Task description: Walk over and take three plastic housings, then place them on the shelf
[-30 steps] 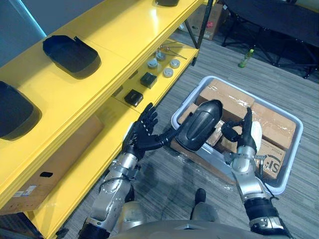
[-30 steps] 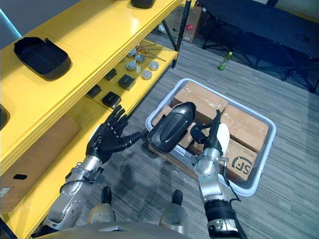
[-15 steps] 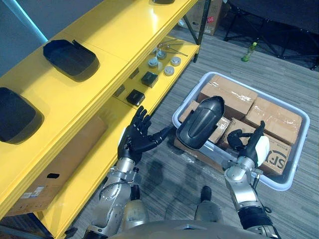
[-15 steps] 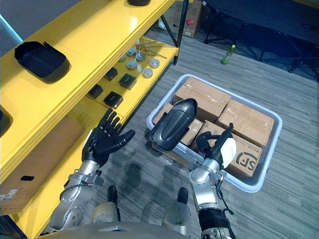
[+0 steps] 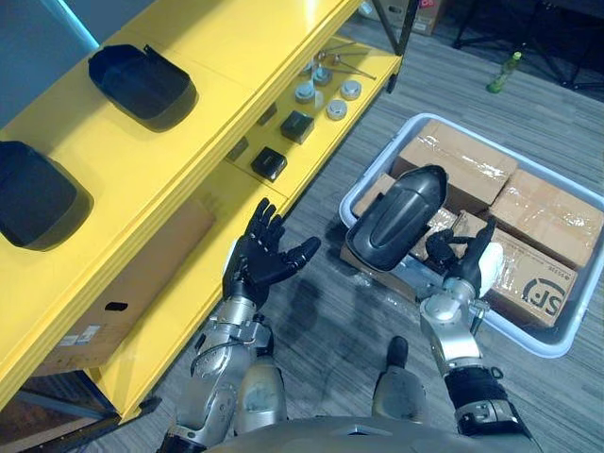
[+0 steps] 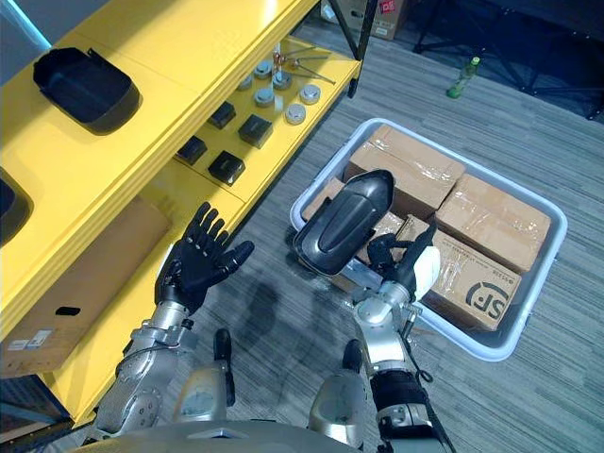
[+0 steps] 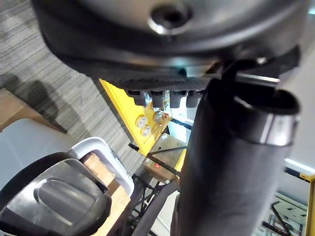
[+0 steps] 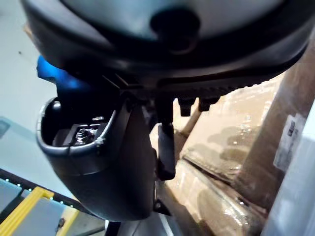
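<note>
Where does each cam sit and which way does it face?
Left eye view: on the head, facing down at yellow shelf and grey bin; shows both arms, open left robot hand, right robot hand beside a black housing.
Right eye view: beside it, same scene and arms.
Left wrist view: left wrist, looking past its thumb toward housing and bin.
Right wrist view: right wrist, close on housing and cardboard boxes; its fingers show.
Shared: housing in all four.

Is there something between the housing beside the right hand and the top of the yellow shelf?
The open left hand, raised in the air, lies between the housing and the shelf. Two other housings lie on its top, with bare surface beside them.
</note>
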`<state>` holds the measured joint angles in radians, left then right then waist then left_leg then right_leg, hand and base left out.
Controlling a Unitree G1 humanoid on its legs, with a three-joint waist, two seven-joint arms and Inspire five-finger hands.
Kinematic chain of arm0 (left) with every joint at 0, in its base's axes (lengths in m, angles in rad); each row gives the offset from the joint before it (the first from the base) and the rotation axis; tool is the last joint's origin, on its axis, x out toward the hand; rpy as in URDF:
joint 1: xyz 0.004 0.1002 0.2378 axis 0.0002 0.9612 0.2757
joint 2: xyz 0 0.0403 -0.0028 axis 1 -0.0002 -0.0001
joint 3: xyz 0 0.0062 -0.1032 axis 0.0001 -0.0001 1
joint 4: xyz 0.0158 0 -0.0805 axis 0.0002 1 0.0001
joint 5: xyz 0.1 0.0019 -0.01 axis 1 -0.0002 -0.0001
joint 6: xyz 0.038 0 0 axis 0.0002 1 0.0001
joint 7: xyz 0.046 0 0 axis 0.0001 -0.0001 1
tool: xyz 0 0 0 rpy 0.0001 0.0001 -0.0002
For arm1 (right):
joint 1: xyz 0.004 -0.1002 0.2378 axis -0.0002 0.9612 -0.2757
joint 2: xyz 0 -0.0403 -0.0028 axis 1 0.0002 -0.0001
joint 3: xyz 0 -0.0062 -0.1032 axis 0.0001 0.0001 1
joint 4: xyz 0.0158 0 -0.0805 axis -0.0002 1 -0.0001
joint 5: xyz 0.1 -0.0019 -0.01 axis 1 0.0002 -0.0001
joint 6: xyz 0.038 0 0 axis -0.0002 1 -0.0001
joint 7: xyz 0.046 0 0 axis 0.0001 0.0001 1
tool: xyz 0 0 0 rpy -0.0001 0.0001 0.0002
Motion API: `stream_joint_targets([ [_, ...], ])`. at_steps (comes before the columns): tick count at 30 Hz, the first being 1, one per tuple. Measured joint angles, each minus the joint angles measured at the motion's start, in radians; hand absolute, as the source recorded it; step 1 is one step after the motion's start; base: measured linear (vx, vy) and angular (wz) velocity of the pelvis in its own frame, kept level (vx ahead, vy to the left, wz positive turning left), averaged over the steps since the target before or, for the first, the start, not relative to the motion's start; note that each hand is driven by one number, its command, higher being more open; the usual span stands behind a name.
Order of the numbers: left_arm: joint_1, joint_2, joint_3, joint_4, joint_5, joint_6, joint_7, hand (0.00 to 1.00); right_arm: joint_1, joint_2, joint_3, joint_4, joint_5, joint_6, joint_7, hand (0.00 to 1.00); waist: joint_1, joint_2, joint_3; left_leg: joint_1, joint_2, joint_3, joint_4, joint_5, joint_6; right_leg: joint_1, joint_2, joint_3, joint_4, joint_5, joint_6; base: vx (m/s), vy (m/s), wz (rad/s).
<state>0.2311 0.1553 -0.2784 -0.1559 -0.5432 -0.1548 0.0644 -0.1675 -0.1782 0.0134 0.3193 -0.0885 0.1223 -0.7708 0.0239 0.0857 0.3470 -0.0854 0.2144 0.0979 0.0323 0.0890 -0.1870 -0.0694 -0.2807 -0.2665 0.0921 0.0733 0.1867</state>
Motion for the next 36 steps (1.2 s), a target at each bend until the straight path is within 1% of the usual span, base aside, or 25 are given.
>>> stream_joint_targets([
  [2,-0.002,-0.002,-0.001,0.000,0.000,0.000,0.000,1.00,-0.032,-0.012,0.000,0.000,0.026,-0.004,-0.002,1.00,-0.001,0.003,0.016,-0.001,-0.003,-0.003,0.000,0.002,0.001,-0.002,-0.003,-0.001,0.007,0.000,0.000,-0.01,0.003,0.05],
  [4,-0.004,-0.002,-0.001,0.000,-0.001,-0.001,0.003,1.00,-0.054,-0.018,-0.001,0.001,0.028,-0.006,-0.004,1.00,-0.001,0.003,0.016,-0.013,-0.009,-0.007,-0.001,0.009,0.003,-0.016,-0.009,-0.001,0.015,-0.002,0.002,0.00,0.008,0.06],
  [6,-0.016,-0.004,-0.002,0.000,-0.001,-0.002,0.008,1.00,-0.086,-0.024,-0.001,0.005,0.028,-0.007,-0.005,1.00,-0.001,0.007,0.032,-0.013,-0.021,-0.009,-0.002,0.011,0.007,-0.017,-0.021,-0.001,0.023,-0.003,0.003,0.00,0.018,0.07],
  [8,-0.031,-0.004,-0.002,0.000,-0.001,-0.003,0.013,1.00,-0.104,-0.024,-0.001,0.020,0.028,-0.007,-0.005,1.00,-0.001,0.008,0.043,-0.012,-0.023,-0.011,-0.002,0.012,0.008,-0.016,-0.024,-0.002,0.027,-0.005,0.005,-0.02,0.007,0.05],
  [12,-0.047,-0.001,-0.022,0.000,-0.009,-0.021,0.023,1.00,-0.152,-0.025,0.000,0.064,0.041,0.004,-0.006,1.00,0.000,0.010,0.068,-0.015,-0.032,-0.014,-0.006,0.014,0.012,-0.017,-0.033,-0.003,0.029,-0.004,0.010,-0.04,0.005,0.04],
  [13,-0.049,0.000,-0.024,0.001,-0.012,-0.021,0.023,1.00,-0.160,-0.025,-0.001,0.079,0.045,0.011,-0.006,1.00,0.000,0.010,0.068,-0.015,-0.032,-0.015,-0.008,0.014,0.012,-0.017,-0.033,-0.003,0.029,-0.003,0.010,-0.02,0.004,0.03],
  [16,-0.056,0.000,-0.058,0.027,-0.035,-0.021,0.027,1.00,-0.195,-0.038,-0.003,0.124,0.063,0.061,-0.002,1.00,0.002,0.010,0.068,-0.017,-0.032,-0.016,-0.008,0.014,0.012,-0.018,-0.033,-0.003,0.029,-0.003,0.010,0.00,0.000,0.00],
  [17,-0.067,-0.001,-0.066,0.050,-0.039,-0.021,0.030,1.00,-0.214,-0.050,-0.002,0.141,0.063,0.084,0.011,1.00,0.004,0.010,0.069,-0.020,-0.032,-0.017,-0.007,0.015,0.012,-0.018,-0.033,-0.004,0.029,-0.003,0.010,-0.01,-0.006,0.03],
  [18,-0.071,-0.001,-0.069,0.058,-0.043,-0.021,0.031,1.00,-0.224,-0.057,-0.002,0.152,0.063,0.092,0.023,1.00,0.003,0.010,0.069,-0.022,-0.032,-0.018,-0.007,0.015,0.013,-0.019,-0.033,-0.005,0.030,-0.003,0.010,-0.01,-0.007,0.04],
  [19,-0.078,-0.002,-0.069,0.070,-0.043,-0.021,0.032,1.00,-0.247,-0.071,-0.004,0.177,0.061,0.113,0.046,0.00,0.003,0.010,0.069,-0.029,-0.032,-0.020,-0.004,0.015,0.013,-0.024,-0.033,-0.006,0.030,-0.003,0.011,-0.01,-0.008,0.04],
  [22,-0.086,-0.002,-0.067,0.083,-0.044,-0.021,0.036,1.00,-0.304,-0.108,-0.003,0.258,0.041,0.148,0.094,0.00,0.006,0.011,0.071,-0.049,-0.033,-0.024,-0.001,0.019,0.014,-0.043,-0.035,-0.009,0.040,-0.003,0.011,-0.01,-0.010,0.05],
  [23,-0.090,-0.003,-0.069,0.098,-0.048,-0.021,0.036,1.00,-0.329,-0.127,0.001,0.301,0.002,0.171,0.112,0.00,0.013,0.012,0.072,-0.051,-0.034,-0.024,-0.001,0.020,0.014,-0.049,-0.038,-0.009,0.048,-0.006,0.012,-0.01,-0.009,0.03],
  [25,-0.117,-0.013,-0.067,0.137,-0.054,-0.023,0.036,1.00,-0.366,-0.166,0.000,0.364,-0.059,0.200,0.108,0.00,0.030,0.019,0.080,-0.056,-0.036,-0.031,0.003,0.021,0.015,-0.051,-0.041,-0.012,0.057,-0.009,0.013,-0.02,-0.011,0.10],
  [27,-0.140,-0.023,-0.066,0.172,-0.078,-0.035,0.038,1.00,-0.416,-0.231,-0.001,0.427,-0.091,0.216,0.108,0.00,0.029,0.024,0.086,-0.087,-0.044,-0.054,0.012,0.026,0.018,-0.065,-0.050,-0.032,0.067,-0.012,0.013,-0.06,-0.010,0.25],
  [29,-0.150,-0.024,-0.067,0.194,-0.089,-0.041,0.038,1.00,-0.475,-0.285,0.000,0.501,-0.094,0.225,0.110,0.00,0.037,0.030,0.103,-0.100,-0.046,-0.059,0.015,0.029,0.023,-0.073,-0.053,-0.036,0.072,-0.012,0.014,-0.06,-0.003,0.13],
  [31,-0.145,-0.024,-0.066,0.199,-0.103,-0.043,0.039,1.00,-0.517,-0.336,0.000,0.545,-0.094,0.224,0.111,0.00,0.053,0.041,0.109,-0.117,-0.047,-0.061,0.015,0.033,0.024,-0.094,-0.055,-0.037,0.081,-0.012,0.014,-0.05,-0.007,0.05],
  [32,-0.143,-0.024,-0.066,0.199,-0.113,-0.043,0.039,1.00,-0.526,-0.347,0.001,0.553,-0.094,0.226,0.111,0.00,0.056,0.043,0.110,-0.120,-0.047,-0.063,0.014,0.038,0.020,-0.098,-0.055,-0.037,0.083,-0.012,0.014,0.00,0.000,0.00],
  [33,-0.133,-0.024,-0.066,0.205,-0.120,-0.045,0.039,1.00,-0.545,-0.367,0.007,0.581,-0.094,0.230,0.112,0.00,0.060,0.048,0.112,-0.121,-0.047,-0.065,0.013,0.039,0.020,-0.100,-0.055,-0.037,0.084,-0.012,0.014,0.00,-0.017,0.03],
  [36,-0.116,-0.024,-0.063,0.231,-0.140,-0.059,0.039,1.00,-0.580,-0.409,0.031,0.621,-0.094,0.240,0.118,0.00,0.068,0.054,0.115,-0.134,-0.049,-0.072,0.018,0.040,0.021,-0.105,-0.057,-0.046,0.085,-0.012,0.014,0.01,-0.011,0.05],
])
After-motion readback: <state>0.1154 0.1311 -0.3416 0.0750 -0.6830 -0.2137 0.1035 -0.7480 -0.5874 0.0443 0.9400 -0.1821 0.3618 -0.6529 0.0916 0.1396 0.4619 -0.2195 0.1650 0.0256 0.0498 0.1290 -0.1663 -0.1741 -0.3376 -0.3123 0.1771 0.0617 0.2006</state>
